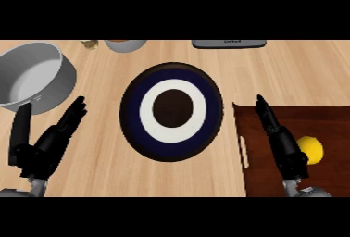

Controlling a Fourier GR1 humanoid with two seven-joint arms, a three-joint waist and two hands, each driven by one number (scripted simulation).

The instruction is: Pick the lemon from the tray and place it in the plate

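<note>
In the head view, the lemon [312,149] lay on the brown tray [328,120] at the right side of the counter, partly hidden behind the right hand [282,143]. That hand stood over the tray's left part with its fingers straight and extended away from the robot, holding nothing; it sat just beside the lemon, on the fruit's left. The plate [171,111], dark blue with a white ring and a dark centre, rested in the middle of the counter, just left of the tray and bare. The left hand [46,139] rested open near the lower left, fingers up, below a grey pot [34,76]. A small bowl [125,45] and a flat grey object [229,43] showed at the far edge. The step in hand looked like the approach to the lemon, with no grasp made. The next move would call for the right hand to shift rightward over the fruit and curl round it before lifting and carrying it left to the plate.
</note>
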